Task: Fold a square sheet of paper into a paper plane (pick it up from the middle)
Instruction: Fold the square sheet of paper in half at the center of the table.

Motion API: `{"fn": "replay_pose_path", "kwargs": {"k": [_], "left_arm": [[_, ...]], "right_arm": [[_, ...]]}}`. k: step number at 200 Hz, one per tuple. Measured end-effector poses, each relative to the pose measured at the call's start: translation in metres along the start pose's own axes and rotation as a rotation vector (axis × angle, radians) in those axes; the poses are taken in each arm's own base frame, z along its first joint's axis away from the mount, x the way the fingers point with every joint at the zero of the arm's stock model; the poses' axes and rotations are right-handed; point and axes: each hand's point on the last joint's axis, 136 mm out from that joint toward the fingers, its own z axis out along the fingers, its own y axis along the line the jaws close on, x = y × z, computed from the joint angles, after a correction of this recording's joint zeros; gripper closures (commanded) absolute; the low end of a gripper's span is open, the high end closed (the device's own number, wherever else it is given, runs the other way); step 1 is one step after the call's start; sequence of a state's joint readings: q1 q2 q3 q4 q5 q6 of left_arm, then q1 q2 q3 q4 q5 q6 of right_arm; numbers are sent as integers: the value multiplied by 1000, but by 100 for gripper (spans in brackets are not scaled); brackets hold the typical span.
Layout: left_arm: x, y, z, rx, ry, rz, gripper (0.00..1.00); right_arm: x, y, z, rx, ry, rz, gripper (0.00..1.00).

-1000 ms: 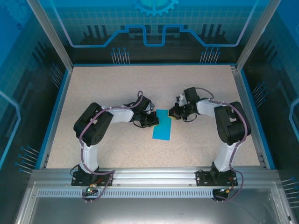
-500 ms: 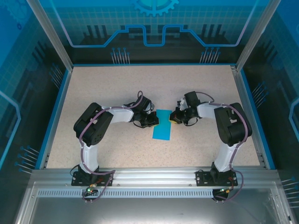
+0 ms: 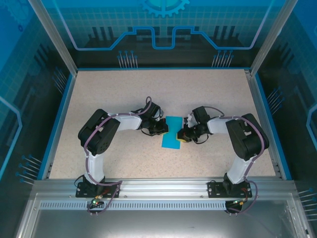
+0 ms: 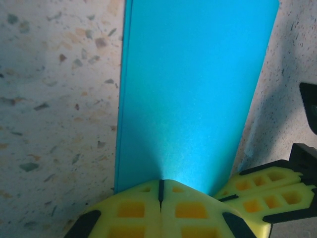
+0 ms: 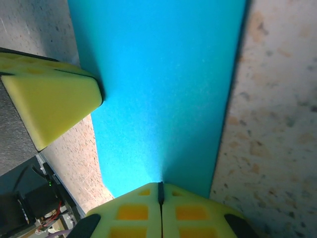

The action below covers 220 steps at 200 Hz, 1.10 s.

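The square sheet of paper (image 3: 172, 133) lies flat at the middle of the pale, speckled desk (image 3: 124, 94), a smooth matte teal oblong with crisp straight edges. Its long axis runs near to far, the far end tipped slightly right. The left gripper (image 3: 162, 130), tipped in yellow waffle-cut foam, is closed with its tips on the paper's left edge. The right gripper (image 3: 183, 135), likewise closed, meets the right edge; whether either pinches the paper I cannot tell

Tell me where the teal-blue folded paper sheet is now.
In the top view, the teal-blue folded paper sheet lies flat on the speckled table between the left hand and right hand, their shut tips on its side edges.
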<state>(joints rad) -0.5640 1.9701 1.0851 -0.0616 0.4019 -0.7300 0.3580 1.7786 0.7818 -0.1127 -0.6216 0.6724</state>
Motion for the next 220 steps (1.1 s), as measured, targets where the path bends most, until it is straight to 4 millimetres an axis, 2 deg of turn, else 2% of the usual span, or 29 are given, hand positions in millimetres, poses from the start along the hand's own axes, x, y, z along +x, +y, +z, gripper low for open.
{"fn": "replay_pose_path", "kwargs": {"k": [43, 67, 83, 99, 120, 166, 198, 220], "left_arm": [[0, 0, 0, 0, 0, 0, 100], [0, 0, 0, 0, 0, 0, 100], [0, 0, 0, 0, 0, 0, 100], [0, 0, 0, 0, 0, 0, 100], [0, 0, 0, 0, 0, 0, 100], [0, 0, 0, 0, 0, 0, 100], [0, 0, 0, 0, 0, 0, 100], [0, 0, 0, 0, 0, 0, 100]], "right_arm": [[5, 2, -5, -5, -10, -12, 93], [12, 13, -15, -27, -28, -45, 92], [18, 19, -15, -39, -23, -69, 92], [28, 15, -8, -32, 2, -72, 93], [43, 0, 3, -5, 49, -46, 93], [46, 2, 0, -16, 45, -54, 92], [53, 10, -5, -25, 42, -82, 92], [55, 6, -3, -5, 49, -79, 93]]}}
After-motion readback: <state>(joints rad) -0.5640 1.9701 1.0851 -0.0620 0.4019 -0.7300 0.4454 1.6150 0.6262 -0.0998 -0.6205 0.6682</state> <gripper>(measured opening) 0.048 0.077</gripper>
